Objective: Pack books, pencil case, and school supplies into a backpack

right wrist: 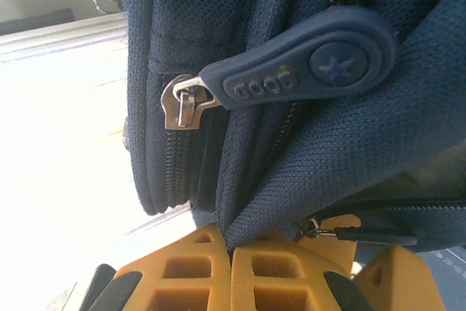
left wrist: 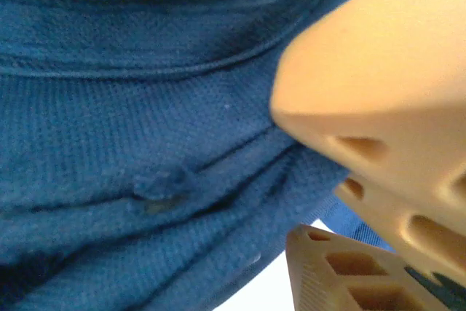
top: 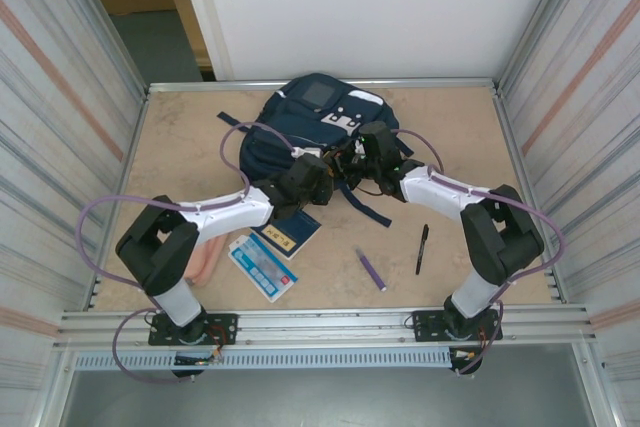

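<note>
— Far left of the desk (top: 180, 137)?

— Salmon-pink pencil case (top: 207, 260), flat near the front edge, partly hidden under the left arm (top: 225, 212). Just to the right, the light-blue-and-white booklet (top: 263, 266), lying at a slant.

— And next?

— Thin navy book (top: 303, 230) with a small yellow label (top: 280, 238), touching the booklet's far corner, its far end tucked under the left wrist.

— In the middle?

— Large blue backpack (top: 312, 117), lying toward the back of the desk, dark straps (top: 372, 209) trailing toward the front between the two arms. Books, case and pens all out on the desk, outside the backpack.

— Further right?

— First the purple pen (top: 372, 270) on bare desk near the front, then the black pen (top: 422, 248), apart from each other, the black one just left of the right arm (top: 450, 192).

— Poses, then?

— On the left, elbow folded low, forearm reaching right and away to the backpack's near edge. At its tip, the left claw (left wrist: 306, 194) pressed into blue fabric, jaws somewhat apart with a strip of fabric between them; pinched or loose, cannot tell.

— And the other?

— Mirrored bend, forearm reaching left to the same edge. At its tip, the right claw (right wrist: 231, 260), closed, pads (right wrist: 196, 274) tight together on a fold of the backpack's fabric, just below a rubber zipper pull (right wrist: 291, 71) and its metal slider (right wrist: 182, 103).
</note>
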Tool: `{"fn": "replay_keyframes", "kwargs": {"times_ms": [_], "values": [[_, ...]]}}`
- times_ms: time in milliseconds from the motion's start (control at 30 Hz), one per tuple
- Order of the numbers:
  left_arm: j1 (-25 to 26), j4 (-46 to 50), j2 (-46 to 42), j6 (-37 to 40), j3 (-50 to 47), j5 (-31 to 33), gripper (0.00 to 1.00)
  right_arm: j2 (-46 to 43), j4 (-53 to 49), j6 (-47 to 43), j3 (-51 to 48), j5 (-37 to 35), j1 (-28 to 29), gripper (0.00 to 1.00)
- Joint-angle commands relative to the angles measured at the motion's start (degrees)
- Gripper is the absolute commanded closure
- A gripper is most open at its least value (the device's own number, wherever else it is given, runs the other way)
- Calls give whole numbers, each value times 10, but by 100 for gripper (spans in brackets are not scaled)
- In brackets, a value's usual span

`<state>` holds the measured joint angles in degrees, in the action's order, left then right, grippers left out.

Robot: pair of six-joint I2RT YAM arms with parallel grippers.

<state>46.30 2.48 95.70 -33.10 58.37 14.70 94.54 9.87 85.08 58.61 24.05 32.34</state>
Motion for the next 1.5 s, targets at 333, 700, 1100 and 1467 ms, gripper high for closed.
{"fn": "replay_keyframes", "kwargs": {"times_ms": [333, 700, 1100, 1467], "values": [[11, -57, -22, 44, -29, -3, 88, -75, -12, -57, 13, 13, -11, 100], [-3, -63, -105, 47, -104, -92, 100, -69, -50, -160, -2, 21, -64, 100], [-37, -36, -130, 68, -117, -144, 100, -45, -105, -285, 5, 68, -140, 100], [-76, -25, -86, 113, -96, -188, 100, -31, -118, -304, -18, 125, -217, 100]]}}
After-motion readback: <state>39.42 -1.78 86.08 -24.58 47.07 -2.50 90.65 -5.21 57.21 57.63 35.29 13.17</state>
